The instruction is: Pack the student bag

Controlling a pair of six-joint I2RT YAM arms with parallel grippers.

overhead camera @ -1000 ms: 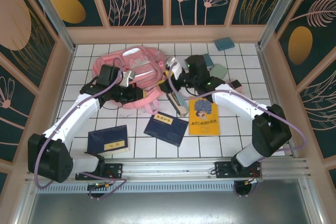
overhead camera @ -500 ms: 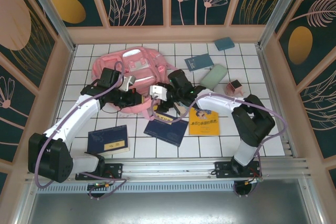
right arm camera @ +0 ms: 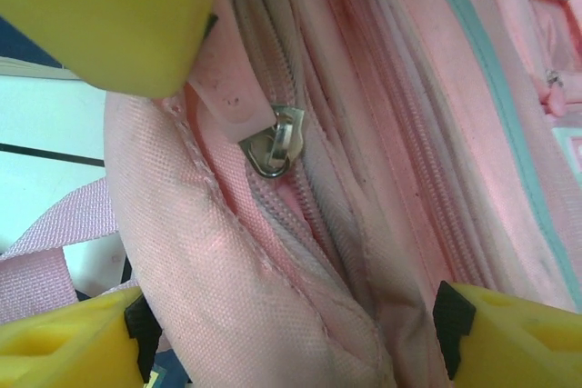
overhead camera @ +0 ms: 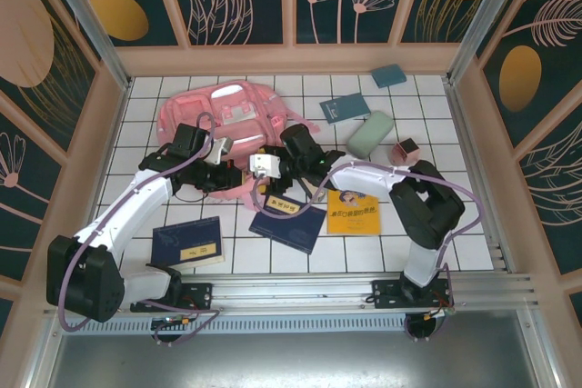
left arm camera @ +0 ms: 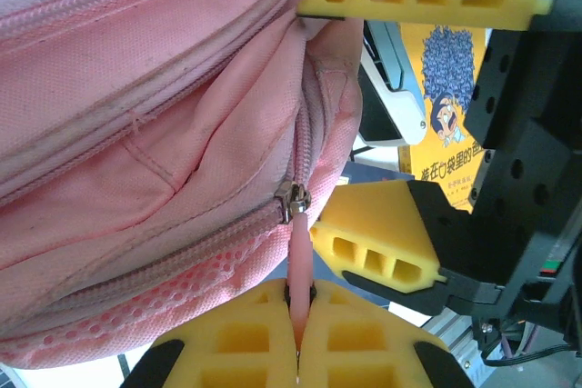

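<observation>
- The large pink fabric backpack [overhead camera: 223, 115] lies flat on the white tiled tabletop [overhead camera: 427, 111], toward the far left, with its straps trailing to the near side. Its inside is hidden, so its contents cannot be told.
- In the left wrist view, a metal zipper slider [left arm camera: 293, 199] sits on the bag's curved edge seam, and a pink pull tab [left arm camera: 298, 265] hangs from it.
- Just near the bag lie a navy book [overhead camera: 289, 223] and a yellow paperback with a cartoon cover [overhead camera: 353, 213]. A dark blue book with a pale label [overhead camera: 186, 243] sits to the near left.
- Farther right are a teal booklet [overhead camera: 344, 108], a pale green pouch [overhead camera: 371, 134], a small reddish-brown box [overhead camera: 405, 149] and a small blue book [overhead camera: 388, 75] by the back wall.
- The left tool [left arm camera: 297, 333] is pinched narrow on the pink pull tab. Its arm reaches forward across the tabletop's left side to the bag's near edge.
- The right tool [right arm camera: 291, 343] stands wide, holding nothing. Its yellow fingers [right arm camera: 64, 343] straddle the bag's edge beside the slider. Its arm is folded back sharply at the elbow and crosses over the yellow paperback.
</observation>
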